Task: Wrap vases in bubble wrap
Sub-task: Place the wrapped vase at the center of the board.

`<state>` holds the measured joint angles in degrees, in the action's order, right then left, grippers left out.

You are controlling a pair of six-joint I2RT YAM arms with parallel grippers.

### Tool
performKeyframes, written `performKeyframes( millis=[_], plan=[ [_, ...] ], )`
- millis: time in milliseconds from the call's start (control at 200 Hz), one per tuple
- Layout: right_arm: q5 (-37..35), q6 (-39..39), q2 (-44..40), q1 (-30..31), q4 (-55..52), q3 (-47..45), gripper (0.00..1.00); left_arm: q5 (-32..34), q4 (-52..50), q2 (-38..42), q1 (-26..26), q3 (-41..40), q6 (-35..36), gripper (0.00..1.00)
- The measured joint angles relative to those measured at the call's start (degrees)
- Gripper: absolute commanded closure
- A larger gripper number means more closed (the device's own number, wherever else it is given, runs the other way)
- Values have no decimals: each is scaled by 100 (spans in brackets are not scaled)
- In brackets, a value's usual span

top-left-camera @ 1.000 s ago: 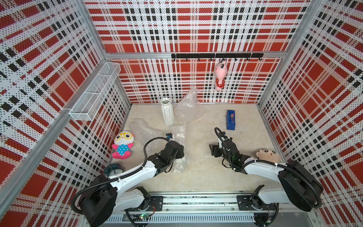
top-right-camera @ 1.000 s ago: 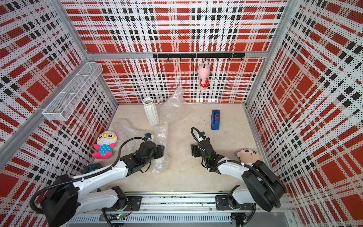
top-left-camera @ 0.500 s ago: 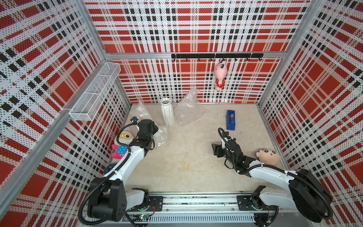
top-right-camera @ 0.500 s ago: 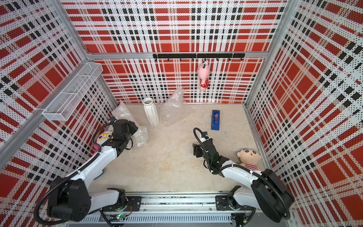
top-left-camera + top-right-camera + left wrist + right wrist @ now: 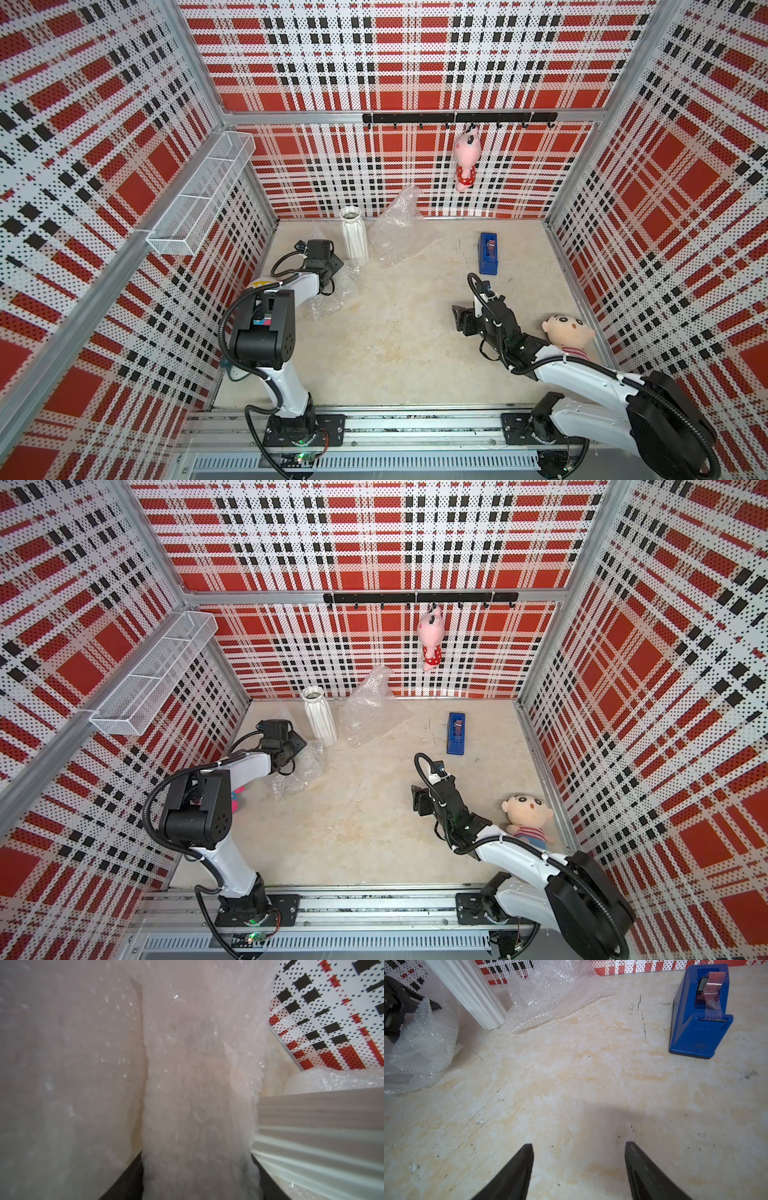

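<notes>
My left hand, ten o'clock, is clamped on bubble wrap (beside the white vase); right hand, four o'clock, spread, empty.

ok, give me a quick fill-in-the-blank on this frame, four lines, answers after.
1. The left gripper is shut on a bundle of ____ beside the white ribbed vase.
2. The right gripper is ____, with only bare table between its fingers.
3. The tape dispenser is ____ in colour.
4. The pink plush toy ____ from the hook rail on the back wall.
Missing words: bubble wrap; open; blue; hangs.
</notes>
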<state>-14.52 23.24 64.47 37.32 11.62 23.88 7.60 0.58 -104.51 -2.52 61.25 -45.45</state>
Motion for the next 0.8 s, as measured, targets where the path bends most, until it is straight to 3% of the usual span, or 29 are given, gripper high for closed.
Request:
performKeyframes(
  millis=[245, 551, 802],
  plan=[
    [-52, -72, -39, -2, -142, 15, 23, -179, 109, -68, 50, 149, -17, 5],
    [105, -271, 1078, -111, -146, 1064, 23, -118, 4, 601, 103, 160, 55, 1],
    [444, -487, 2914, -243, -138, 2889, 24, 236, 254, 2896, 55, -728, 83, 2]
  ],
)
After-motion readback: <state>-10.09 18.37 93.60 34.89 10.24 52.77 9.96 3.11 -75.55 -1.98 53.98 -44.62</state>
